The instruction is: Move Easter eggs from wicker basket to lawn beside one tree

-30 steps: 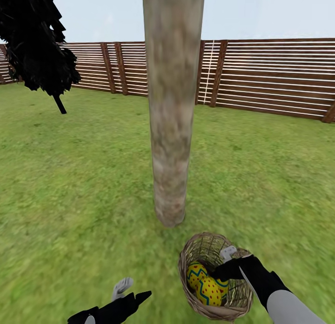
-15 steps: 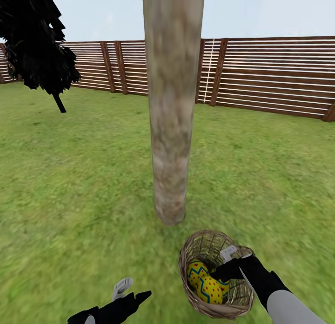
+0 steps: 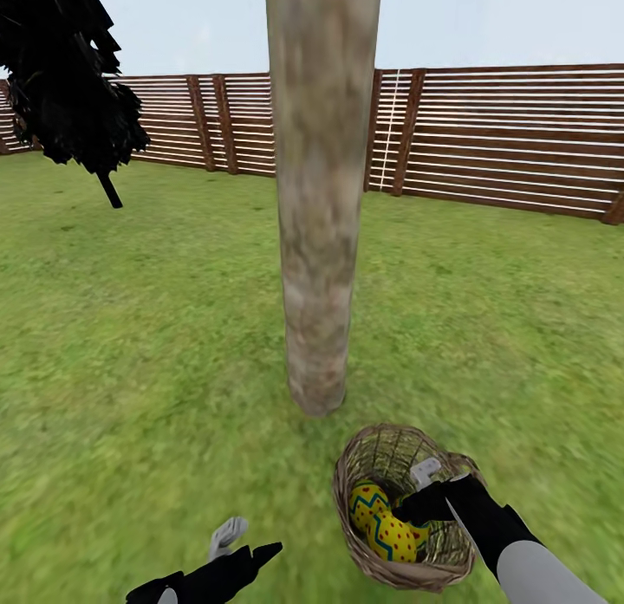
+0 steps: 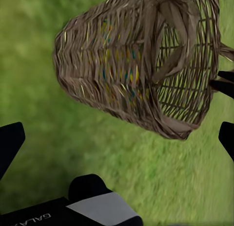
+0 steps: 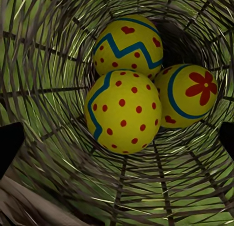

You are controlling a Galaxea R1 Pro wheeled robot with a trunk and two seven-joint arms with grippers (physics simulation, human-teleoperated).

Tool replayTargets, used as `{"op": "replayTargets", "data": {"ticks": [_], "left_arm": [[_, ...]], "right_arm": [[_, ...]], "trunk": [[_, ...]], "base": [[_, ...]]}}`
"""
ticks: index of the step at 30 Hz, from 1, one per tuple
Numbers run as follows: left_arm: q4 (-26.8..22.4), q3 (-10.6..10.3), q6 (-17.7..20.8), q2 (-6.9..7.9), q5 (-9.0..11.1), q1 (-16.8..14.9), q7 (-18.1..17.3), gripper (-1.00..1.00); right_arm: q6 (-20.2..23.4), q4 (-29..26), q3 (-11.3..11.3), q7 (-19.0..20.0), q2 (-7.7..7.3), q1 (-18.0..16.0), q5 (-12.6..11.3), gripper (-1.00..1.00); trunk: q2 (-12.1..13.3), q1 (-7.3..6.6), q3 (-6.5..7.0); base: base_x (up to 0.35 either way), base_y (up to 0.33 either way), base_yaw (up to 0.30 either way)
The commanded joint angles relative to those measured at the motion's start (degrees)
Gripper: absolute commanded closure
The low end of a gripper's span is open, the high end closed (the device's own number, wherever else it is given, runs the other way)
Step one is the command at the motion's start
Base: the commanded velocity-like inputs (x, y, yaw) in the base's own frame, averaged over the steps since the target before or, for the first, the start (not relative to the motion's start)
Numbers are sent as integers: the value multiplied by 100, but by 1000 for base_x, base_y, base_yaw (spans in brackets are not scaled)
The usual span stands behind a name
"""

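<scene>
The open-weave wicker basket (image 3: 400,509), near the rough pale tree (image 3: 319,197), holds three glossy yellow eggs (image 5: 141,87). The right claw (image 3: 431,489) hangs open at its mouth; the left claw (image 3: 238,543) hovers, fingers apart.

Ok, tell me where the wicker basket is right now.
In the head view the wicker basket sits low and right of centre, on the lawn just short of the tree trunk's base, with the right pincer at its rim.
</scene>
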Motion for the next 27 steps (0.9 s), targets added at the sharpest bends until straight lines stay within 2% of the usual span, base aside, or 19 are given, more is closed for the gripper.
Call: {"op": "replayTargets", "data": {"ticks": [1,27], "left_arm": [[-3,3,42,-1,43,-2,7,-100],[-3,2,42,-1,43,-2,-4,-100]], "right_arm": [[21,-12,5,34,-2,-2,43,-100],[22,-12,5,34,6,0,43,-100]], "trunk": [[-44,22,-23],[-1086,593,-490]], "base": [[0,0,0],[0,0,0]]}}
